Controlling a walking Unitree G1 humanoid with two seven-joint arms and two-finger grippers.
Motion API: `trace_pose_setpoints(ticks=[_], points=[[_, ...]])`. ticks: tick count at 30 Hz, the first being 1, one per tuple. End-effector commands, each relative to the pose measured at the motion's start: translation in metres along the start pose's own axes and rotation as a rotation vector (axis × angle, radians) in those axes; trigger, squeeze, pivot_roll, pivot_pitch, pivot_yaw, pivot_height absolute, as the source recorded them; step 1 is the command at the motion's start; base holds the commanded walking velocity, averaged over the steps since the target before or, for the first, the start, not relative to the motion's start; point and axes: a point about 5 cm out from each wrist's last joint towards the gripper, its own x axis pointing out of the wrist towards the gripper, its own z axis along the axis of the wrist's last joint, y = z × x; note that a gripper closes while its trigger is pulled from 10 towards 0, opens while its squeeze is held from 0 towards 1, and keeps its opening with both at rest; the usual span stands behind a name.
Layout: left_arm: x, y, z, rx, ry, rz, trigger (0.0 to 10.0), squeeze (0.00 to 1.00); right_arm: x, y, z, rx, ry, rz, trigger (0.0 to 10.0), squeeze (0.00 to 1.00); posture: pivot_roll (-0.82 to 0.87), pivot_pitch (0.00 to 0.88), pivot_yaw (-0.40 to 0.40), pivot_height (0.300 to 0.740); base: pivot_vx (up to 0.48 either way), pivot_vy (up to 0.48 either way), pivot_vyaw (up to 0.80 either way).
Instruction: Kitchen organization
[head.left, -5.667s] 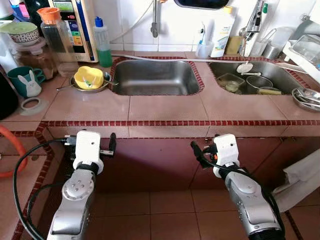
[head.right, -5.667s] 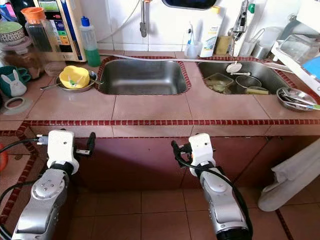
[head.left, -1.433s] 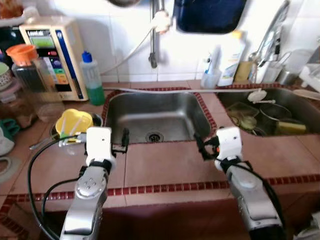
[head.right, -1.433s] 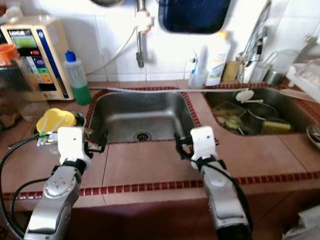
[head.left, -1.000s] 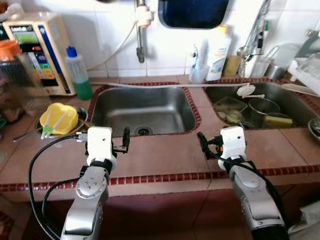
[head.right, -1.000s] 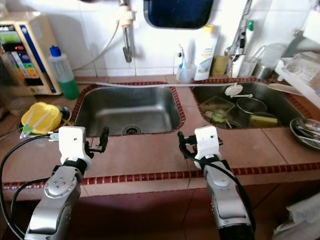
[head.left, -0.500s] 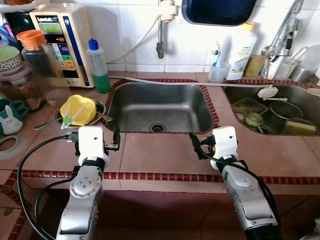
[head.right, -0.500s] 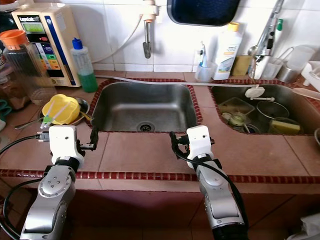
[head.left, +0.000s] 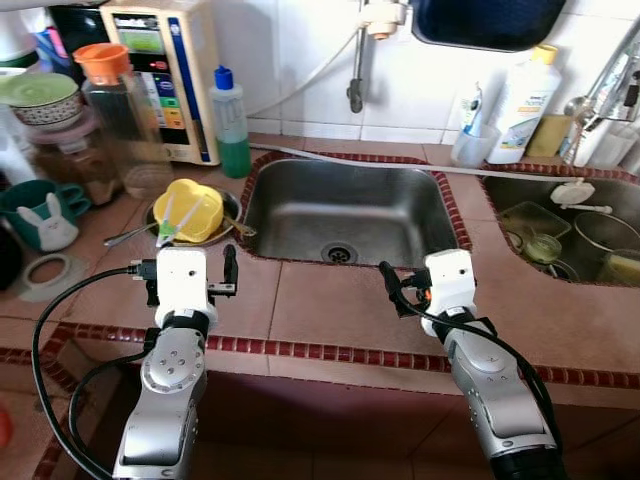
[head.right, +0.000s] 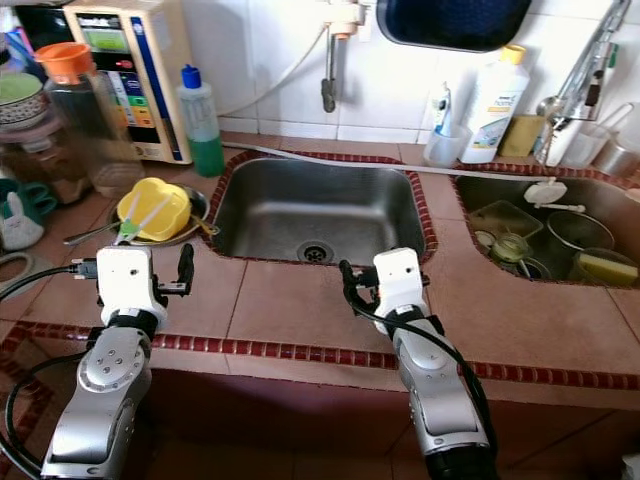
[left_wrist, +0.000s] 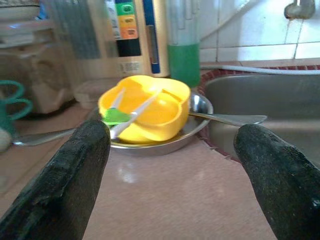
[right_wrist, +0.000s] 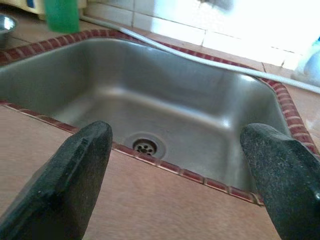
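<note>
Cameras on the head have swung a little toward the robot's left since half a second ago, so the mug with the white rabbit (head.left: 48, 214) and more of the cluttered left end of the worktop (head.left: 330, 310) now sit in view, while the second sink (head.right: 545, 240) with its dirty dishes slides toward the right edge. Both arms keep the same stance as before. The left gripper (head.left: 229, 270) hovers over the tiles just in front of the yellow bowl (head.left: 187, 209), which rests in a shallow metal dish (head.left: 228, 212) beside the empty steel sink (head.left: 348, 212). The right gripper (head.left: 390, 285) is held over the worktop at the sink's near rim. Each forearm reaches up from below the red-tiled edge, white wrist housing uppermost, fingers pointing toward the wall.

From the left wrist, the fingers (left_wrist: 65, 175) stand wide apart with nothing between them, framing the yellow bowl (left_wrist: 145, 107); a green-tipped utensil (left_wrist: 116, 116) lies across it and a spoon (left_wrist: 230, 119) juts from the dish toward the sink. A green bottle (left_wrist: 183, 62) stands behind. From the right wrist, the fingers (right_wrist: 75, 170) are likewise spread and empty, looking straight into the sink and its drain (right_wrist: 144, 146), a detail also visible from above.
</note>
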Motion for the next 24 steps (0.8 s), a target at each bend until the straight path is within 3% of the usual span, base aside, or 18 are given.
trace_pose_setpoints(ticks=[1, 8, 24], points=[[0.0015, -0.0015, 0.0017, 0.011, -0.007, -0.010, 10.0, 0.00, 0.0012, -0.0015, 0.0061, -0.005, -0.022, 0.001, 10.0, 0.00, 0.07, 0.000, -0.001, 0.740, 0.000, 0.000, 0.00], [0.0009, -0.0029, 0.0005, -0.004, 0.001, -0.027, 10.0, 0.00, 0.0011, -0.0018, 0.0058, -0.003, -0.021, -0.001, 10.0, 0.00, 0.07, 0.000, -0.001, 0.740, 0.000, 0.000, 0.00], [0.0002, -0.0019, -0.0006, -0.017, 0.009, -0.027, 10.0, 0.00, 0.0006, -0.0014, 0.0047, -0.004, -0.016, 0.000, 10.0, 0.00, 0.06, 0.000, 0.000, 0.740, 0.000, -0.334, 0.00]])
